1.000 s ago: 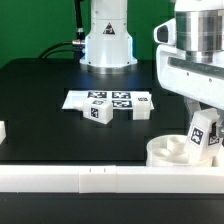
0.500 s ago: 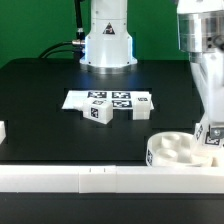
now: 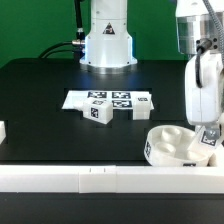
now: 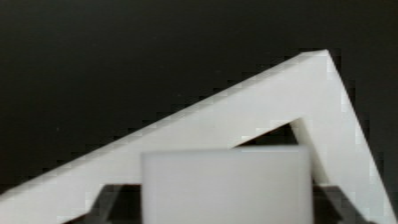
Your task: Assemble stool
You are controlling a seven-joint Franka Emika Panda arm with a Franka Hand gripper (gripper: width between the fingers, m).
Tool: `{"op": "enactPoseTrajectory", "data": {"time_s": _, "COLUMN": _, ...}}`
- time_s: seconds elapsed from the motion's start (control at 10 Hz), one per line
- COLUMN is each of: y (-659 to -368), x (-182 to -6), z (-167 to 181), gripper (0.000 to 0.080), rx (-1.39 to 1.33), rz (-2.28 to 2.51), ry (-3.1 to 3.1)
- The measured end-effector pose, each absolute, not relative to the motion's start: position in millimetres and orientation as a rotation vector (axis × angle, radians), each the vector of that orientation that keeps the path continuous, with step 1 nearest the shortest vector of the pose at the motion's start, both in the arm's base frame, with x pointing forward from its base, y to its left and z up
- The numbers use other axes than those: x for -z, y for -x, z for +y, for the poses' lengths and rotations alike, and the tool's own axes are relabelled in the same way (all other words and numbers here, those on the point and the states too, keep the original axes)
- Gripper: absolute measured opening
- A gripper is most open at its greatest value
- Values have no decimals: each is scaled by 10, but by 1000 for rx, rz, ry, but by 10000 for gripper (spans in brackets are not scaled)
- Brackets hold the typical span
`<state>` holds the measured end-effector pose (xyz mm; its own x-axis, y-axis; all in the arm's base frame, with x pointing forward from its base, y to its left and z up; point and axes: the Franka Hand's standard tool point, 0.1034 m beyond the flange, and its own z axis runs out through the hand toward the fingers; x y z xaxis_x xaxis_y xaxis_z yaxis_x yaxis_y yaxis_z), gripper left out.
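Observation:
The round white stool seat lies at the front of the exterior view's right, against the border rail. My gripper stands upright over the seat's right rim, shut on a white stool leg whose tag shows just below the fingers. In the wrist view the held leg fills the space between the dark fingers. Two more tagged legs lie on the black table by the marker board. Whether the held leg sits in a socket is hidden.
The marker board lies at mid table. The long white border rail runs along the front edge. The robot base stands at the back. A small white piece sits at the left edge. A white straight-edged angle shows beyond the leg.
The gripper has turned about its upright axis and moved to the right. The held leg has stayed by the seat's right rim.

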<state>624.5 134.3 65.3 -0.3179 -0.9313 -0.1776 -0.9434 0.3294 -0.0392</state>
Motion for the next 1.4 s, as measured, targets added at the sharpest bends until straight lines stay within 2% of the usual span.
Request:
{"op": "enactPoseTrajectory", "data": {"time_s": 0.1, "y": -6226, "x": -675, "z": 1331, "gripper": 506, "rx": -109, "rz": 2279, "ry": 1912}}
{"op": "enactPoseTrajectory", "data": {"time_s": 0.2, "y": -6242, "x": -726, "z": 1314, "gripper": 618, "rx": -96, "rz": 2165, "ry": 2028}}
{"op": "enactPoseTrajectory", "data": {"time_s": 0.4, "y": -6228, "x": -846, "z": 1294, "gripper": 640, "rx": -78, "rz": 1774, "ry": 2365}}
{"op": "enactPoseTrajectory", "data": {"time_s": 0.7, "y": -6175, "x": -824, "z": 1322, "gripper": 649, "rx": -50, "rz": 1598, "ry": 2491}}
{"op": "enactPoseTrajectory", "data": {"time_s": 0.9, "y": -6172, "x": -854, "z": 1312, "gripper": 649, "rx": 25, "rz": 1168, "ry": 2748}}
{"op": "enactPoseTrajectory", "data": {"time_s": 1.1, "y": -6186, "x": -918, "z": 1264, "gripper": 649, "rx": 88, "rz": 505, "ry": 2989}}
{"op": "enactPoseTrajectory", "data": {"time_s": 1.2, "y": -6144, "x": -862, "z": 1300, "gripper": 649, "rx": 76, "rz": 262, "ry": 3038}}
{"op": "enactPoseTrajectory", "data": {"time_s": 1.4, "y": -6146, "x": -854, "z": 1280, "gripper": 649, "rx": 82, "rz": 109, "ry": 3053}}
